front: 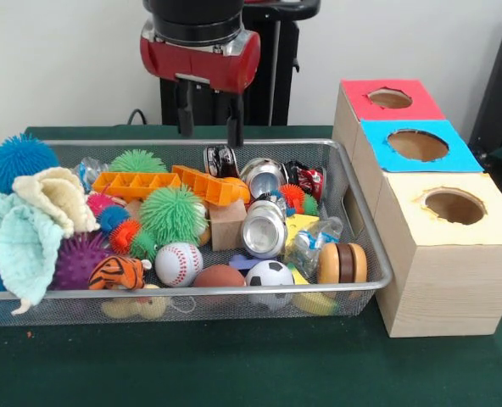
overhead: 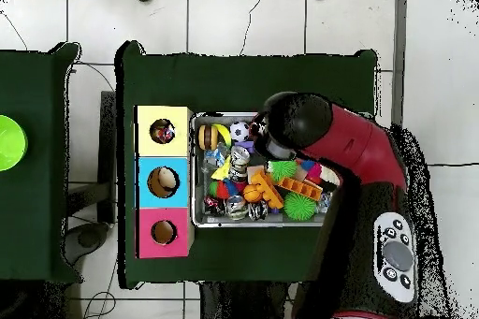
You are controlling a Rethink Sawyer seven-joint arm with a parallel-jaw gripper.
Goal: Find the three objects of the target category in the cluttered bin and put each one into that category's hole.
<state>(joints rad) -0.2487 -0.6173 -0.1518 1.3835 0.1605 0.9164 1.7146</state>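
Observation:
The cluttered bin is a silver wire mesh basket at the table's middle; it also shows in the overhead view. It holds crushed cans, a baseball, a soccer ball, a brown football, a green spiky ball, cloths, orange trays and a wooden block. My gripper hangs open and empty above the bin's near side. In the overhead view the arm covers the gripper.
Three wooden boxes with holes stand beside the bin: red top, blue top, yellow top. Overhead they show as yellow, blue and red. A blue spiky ball sits at the bin's corner.

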